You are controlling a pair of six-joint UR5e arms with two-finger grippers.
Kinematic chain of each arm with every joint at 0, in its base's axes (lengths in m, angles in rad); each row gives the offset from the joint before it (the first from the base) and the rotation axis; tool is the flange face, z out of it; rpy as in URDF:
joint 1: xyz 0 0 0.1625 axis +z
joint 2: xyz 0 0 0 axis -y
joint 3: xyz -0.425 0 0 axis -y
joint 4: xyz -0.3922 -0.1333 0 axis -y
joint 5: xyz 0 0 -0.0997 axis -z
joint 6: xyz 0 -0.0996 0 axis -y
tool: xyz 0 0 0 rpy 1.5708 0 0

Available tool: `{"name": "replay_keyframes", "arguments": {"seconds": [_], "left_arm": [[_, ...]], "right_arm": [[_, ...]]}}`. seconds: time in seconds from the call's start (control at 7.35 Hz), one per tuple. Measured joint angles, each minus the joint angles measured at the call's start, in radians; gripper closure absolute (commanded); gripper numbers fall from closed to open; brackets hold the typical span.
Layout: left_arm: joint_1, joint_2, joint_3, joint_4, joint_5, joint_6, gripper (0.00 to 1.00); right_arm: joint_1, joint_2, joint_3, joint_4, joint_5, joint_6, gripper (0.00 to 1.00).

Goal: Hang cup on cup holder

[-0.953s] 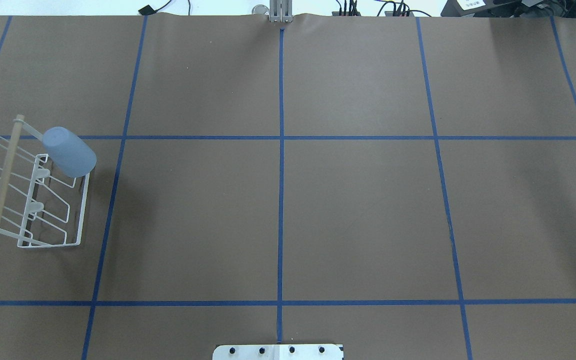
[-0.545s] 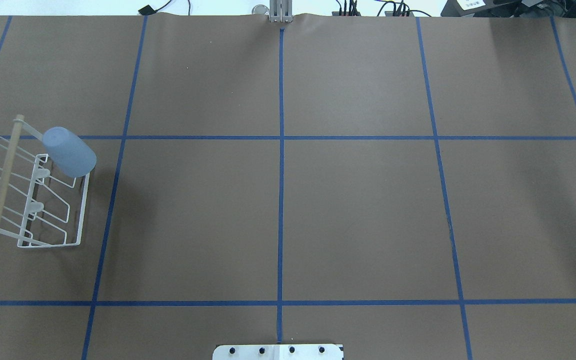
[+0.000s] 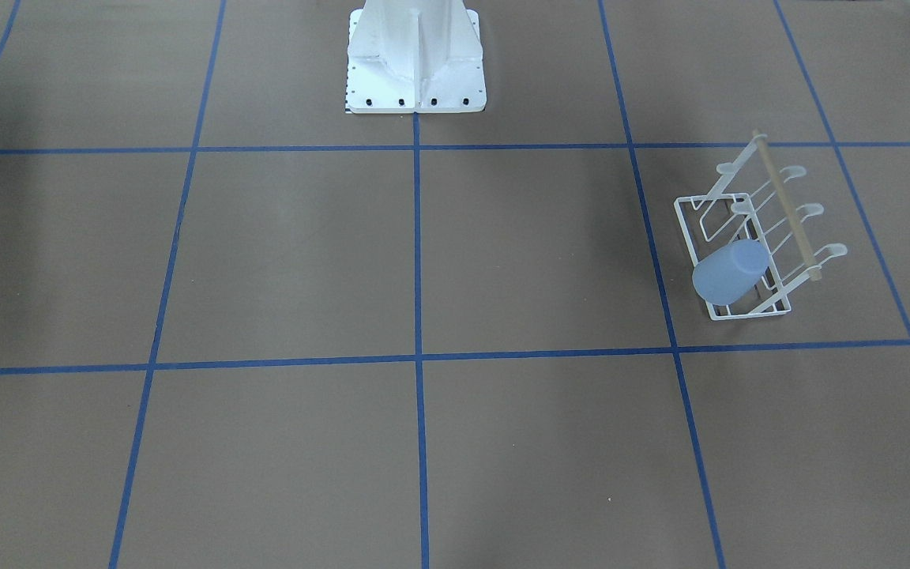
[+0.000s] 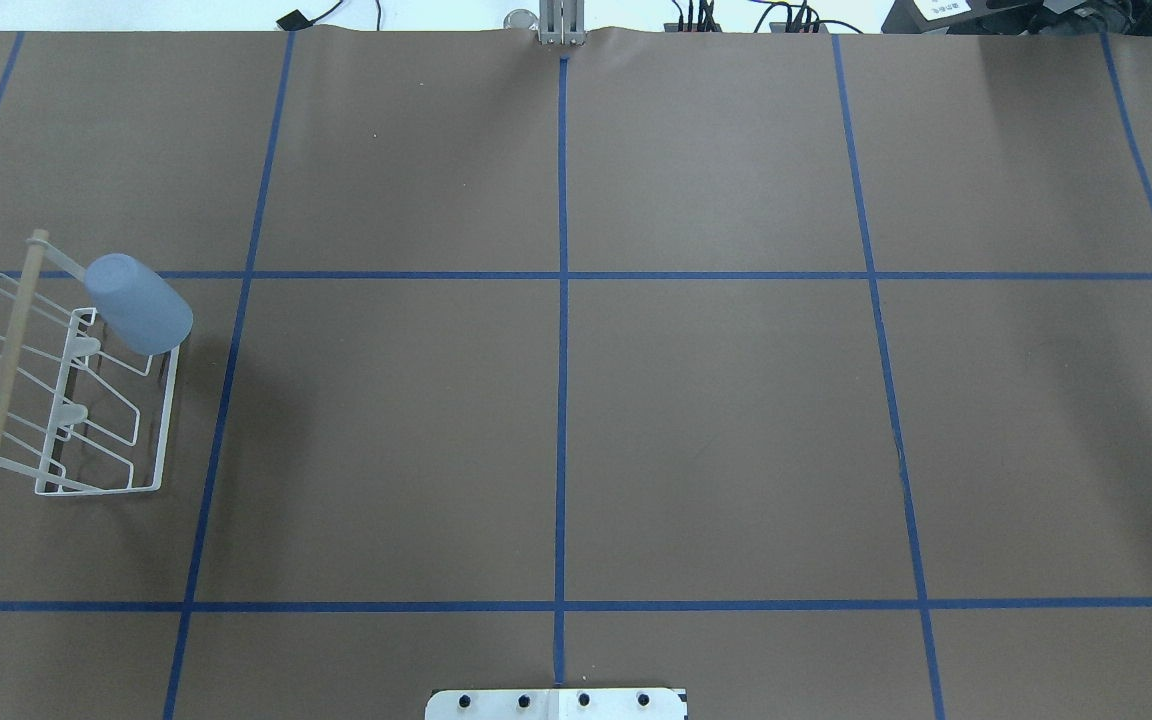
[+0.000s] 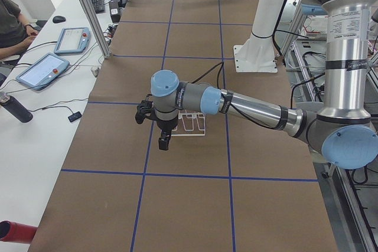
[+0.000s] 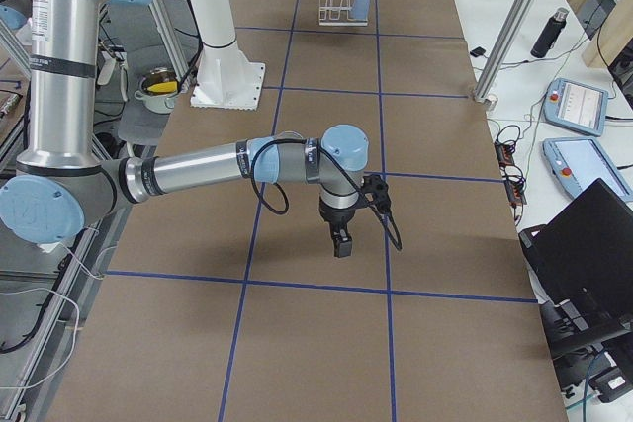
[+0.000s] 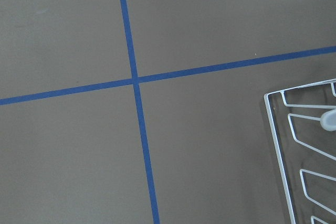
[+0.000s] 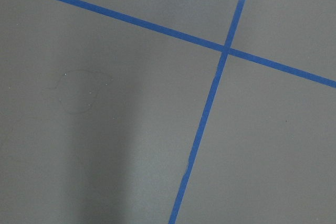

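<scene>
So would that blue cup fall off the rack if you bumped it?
The cup probably feels light and stiff; it looks like plastic. A bump might knock it loose, since it sits tilted on the cup holder, nothing gripping it. Then it would likely roll in a curve, being round and tapered.

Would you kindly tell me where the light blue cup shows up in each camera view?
Front-facing: the cup sits right, mid-height.
Overhead: cup far left, slightly above mid-height.
Exterior left: unseen, behind the left arm.
Exterior right: cup top centre.
Left wrist: not in it.
Right wrist: not in it.
Shared landmark: the cup holder under it.
</scene>
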Motion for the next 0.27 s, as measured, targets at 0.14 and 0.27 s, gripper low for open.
{"name": "replay_keyframes", "arguments": {"seconds": [0.14, 0.27], "left_arm": [[0.000, 0.000, 0.003, 0.000, -0.003, -0.002, 0.02], [0.000, 0.000, 0.009, 0.000, -0.004, -0.016, 0.02]], "right_arm": [[0.000, 0.000, 0.000, 0.000, 0.001, 0.000, 0.00], [0.000, 0.000, 0.000, 0.000, 0.001, 0.000, 0.00]]}}
